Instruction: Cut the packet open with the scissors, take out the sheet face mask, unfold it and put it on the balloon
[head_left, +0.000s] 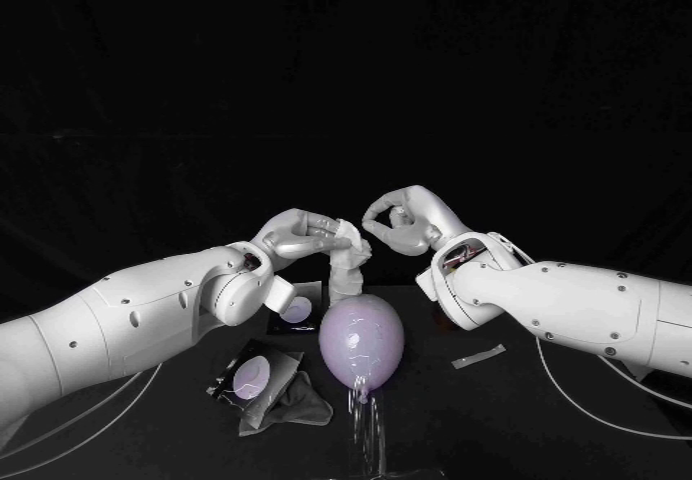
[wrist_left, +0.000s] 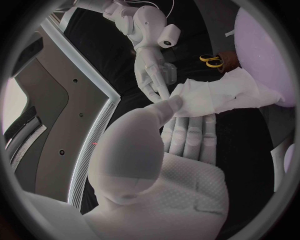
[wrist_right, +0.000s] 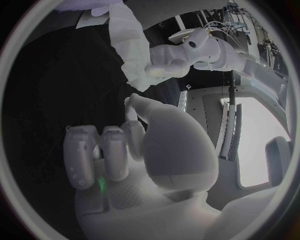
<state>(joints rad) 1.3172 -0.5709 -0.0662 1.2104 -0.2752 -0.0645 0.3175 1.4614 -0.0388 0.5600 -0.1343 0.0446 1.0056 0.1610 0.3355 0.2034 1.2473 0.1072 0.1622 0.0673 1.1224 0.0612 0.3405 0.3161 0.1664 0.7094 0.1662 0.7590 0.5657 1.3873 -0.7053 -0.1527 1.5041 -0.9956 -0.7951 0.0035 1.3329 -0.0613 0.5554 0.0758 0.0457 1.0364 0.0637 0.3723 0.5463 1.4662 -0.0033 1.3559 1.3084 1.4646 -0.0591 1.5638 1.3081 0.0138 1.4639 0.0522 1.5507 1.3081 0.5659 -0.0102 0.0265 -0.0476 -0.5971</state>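
A pale purple balloon (head_left: 361, 340) stands upright at the table's middle. The white sheet mask (head_left: 348, 262) hangs down onto the balloon's top, partly unfolded. My left hand (head_left: 303, 236) pinches the mask's upper end between thumb and fingers. In the left wrist view the mask (wrist_left: 219, 97) stretches from my left hand (wrist_left: 181, 145) toward the balloon (wrist_left: 269, 50). My right hand (head_left: 402, 221) hovers just right of the mask's top with its fingers curled in. In the right wrist view nothing lies in my right hand (wrist_right: 144, 150), and the mask (wrist_right: 125, 40) hangs from the left hand (wrist_right: 164, 67) beyond it.
Two dark packet pieces (head_left: 296, 308) (head_left: 253, 378) lie left of the balloon, one with a crumpled grey wad (head_left: 289, 405) beside it. A cut-off strip (head_left: 479, 357) lies to the balloon's right. Yellow-handled scissors (wrist_left: 214, 61) stand in a brown cup beyond the mask.
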